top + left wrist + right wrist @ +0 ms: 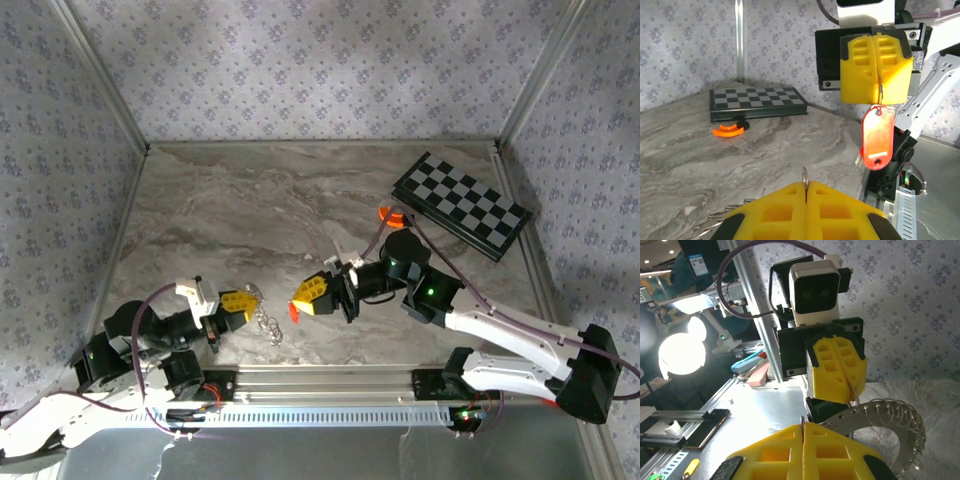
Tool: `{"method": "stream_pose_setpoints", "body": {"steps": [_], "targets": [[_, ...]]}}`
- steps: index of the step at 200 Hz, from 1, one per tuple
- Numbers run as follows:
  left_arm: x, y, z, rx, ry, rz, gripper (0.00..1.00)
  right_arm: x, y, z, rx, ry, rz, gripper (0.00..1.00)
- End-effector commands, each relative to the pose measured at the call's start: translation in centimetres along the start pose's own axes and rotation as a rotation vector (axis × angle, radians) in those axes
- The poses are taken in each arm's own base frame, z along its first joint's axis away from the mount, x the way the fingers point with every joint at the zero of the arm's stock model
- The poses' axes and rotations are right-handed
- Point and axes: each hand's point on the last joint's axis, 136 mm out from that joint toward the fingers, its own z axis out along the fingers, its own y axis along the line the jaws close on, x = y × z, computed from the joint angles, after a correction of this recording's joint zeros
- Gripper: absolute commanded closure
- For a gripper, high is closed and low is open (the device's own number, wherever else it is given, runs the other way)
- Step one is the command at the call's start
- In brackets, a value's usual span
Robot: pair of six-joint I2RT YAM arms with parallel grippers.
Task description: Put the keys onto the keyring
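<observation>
Right hand (298, 297) pinches the small red-headed key (877, 137) between closed fingers; left hand (254, 296) tightly grips the silvery loop-fringed metal ring (849, 417).

left arm (55, 425) and right arm (510, 335): white shells, black joints. left gripper (250, 298) and right gripper (300, 296) have yellow fingers (860, 70) moulded with square pockets, on black blocks with small screws. a white camera box (812, 287) tops the left one. purple cables (478, 292) loop along both. green lights (432, 293), maybe status leds, glow near the joints.
</observation>
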Motion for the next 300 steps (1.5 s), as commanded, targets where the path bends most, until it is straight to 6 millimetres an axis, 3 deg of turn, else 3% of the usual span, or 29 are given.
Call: {"method": "stream_pose_setpoints", "body": {"steps": [1, 40, 65, 127, 186, 248, 300], "targets": [[-3.4, -1.5, 0.0, 0.074, -0.109, 0.071, 1.0, 0.0, 0.5, -0.3, 0.003, 0.034, -0.064, 1.0], [-2.9, -1.6, 0.6, 0.086, -0.116, 0.092, 1.0, 1.8, -2.1, -0.8, 0.215, 0.146, -0.141, 1.0], [-2.6, -1.6, 0.7, 0.089, -0.13, 0.1, 1.0, 1.6, -2.9, -1.3, 0.291, 0.144, -0.178, 1.0], [-2.9, -1.6, 1.0, 0.088, -0.134, 0.112, 1.0, 0.9, -3.1, -0.7, 0.303, 0.15, -0.124, 1.0], [-3.2, -2.0, 1.0, 0.108, -0.153, 0.117, 1.0, 0.5, -2.1, 0.4, 0.284, 0.124, -0.123, 1.0], [-3.1, -2.0, 0.8, 0.112, -0.164, 0.119, 1.0, -1.2, -1.8, 0.6, 0.319, 0.024, -0.102, 1.0], [-2.8, -2.0, 0.7, 0.113, -0.157, 0.117, 1.0, -0.8, -2.1, 0.9, 0.317, 0.024, -0.084, 1.0]]}}
